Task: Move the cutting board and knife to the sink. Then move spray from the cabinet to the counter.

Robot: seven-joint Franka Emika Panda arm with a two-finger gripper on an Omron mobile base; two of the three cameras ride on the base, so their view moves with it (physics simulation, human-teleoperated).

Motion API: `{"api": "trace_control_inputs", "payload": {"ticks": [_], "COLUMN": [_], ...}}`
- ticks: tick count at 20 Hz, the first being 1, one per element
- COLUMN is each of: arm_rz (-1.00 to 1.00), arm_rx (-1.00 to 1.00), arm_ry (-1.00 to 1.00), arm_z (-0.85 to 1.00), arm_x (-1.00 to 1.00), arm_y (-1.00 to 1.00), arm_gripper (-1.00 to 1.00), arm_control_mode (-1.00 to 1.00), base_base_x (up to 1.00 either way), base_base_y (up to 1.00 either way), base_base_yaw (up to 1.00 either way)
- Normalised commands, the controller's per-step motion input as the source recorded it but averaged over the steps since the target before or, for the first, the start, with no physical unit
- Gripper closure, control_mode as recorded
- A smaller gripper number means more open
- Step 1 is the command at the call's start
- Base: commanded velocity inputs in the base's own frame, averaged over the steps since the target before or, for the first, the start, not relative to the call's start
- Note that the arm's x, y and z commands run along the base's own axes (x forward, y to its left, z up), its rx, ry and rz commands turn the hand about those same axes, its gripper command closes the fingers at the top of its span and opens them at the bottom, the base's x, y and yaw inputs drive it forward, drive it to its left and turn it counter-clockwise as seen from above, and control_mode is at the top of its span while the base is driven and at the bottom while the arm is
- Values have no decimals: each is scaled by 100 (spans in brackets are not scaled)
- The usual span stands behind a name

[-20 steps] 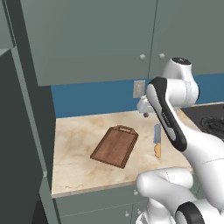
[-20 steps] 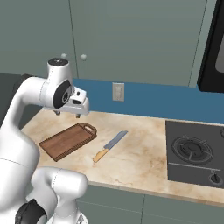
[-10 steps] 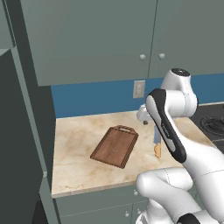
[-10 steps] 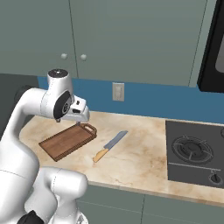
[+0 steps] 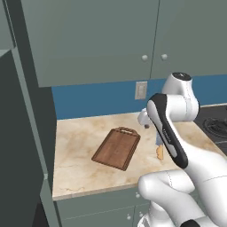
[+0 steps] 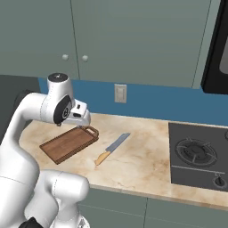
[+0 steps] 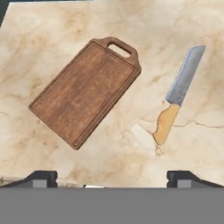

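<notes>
cutting board (image 7: 85, 92) is seen lying flat on the beige marble counter (image 7: 52, 26), loop handle toward the wall. knife (image 7: 179, 98) is laid just beside it, apart from it, orange handle toward the counter's front edge. gripper (image 7: 111, 177) is held above both with its jaws spread wide and nothing held. neither item has been lifted yet, so the first step seems to be at hand. a descent onto the board's rim would be called for next.
</notes>
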Motion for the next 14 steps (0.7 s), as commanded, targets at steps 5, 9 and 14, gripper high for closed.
{"api": "trace_control_inputs", "payload": {"ticks": [5, 9, 14], "arm_rz": [0, 0, 0], "arm_rx": [0, 0, 0], "arm_ry": [0, 0, 0], "arm_z": [0, 0, 0], "arm_x": [0, 0, 0], "arm_y": [0, 0, 0], "arm_gripper": [-100, -100, -100], "arm_control_mode": [100, 100, 100], "base_base_x": [-31, -72, -49], "base_base_y": [18, 16, 16], "base_base_yaw": [0, 0, 0]}}
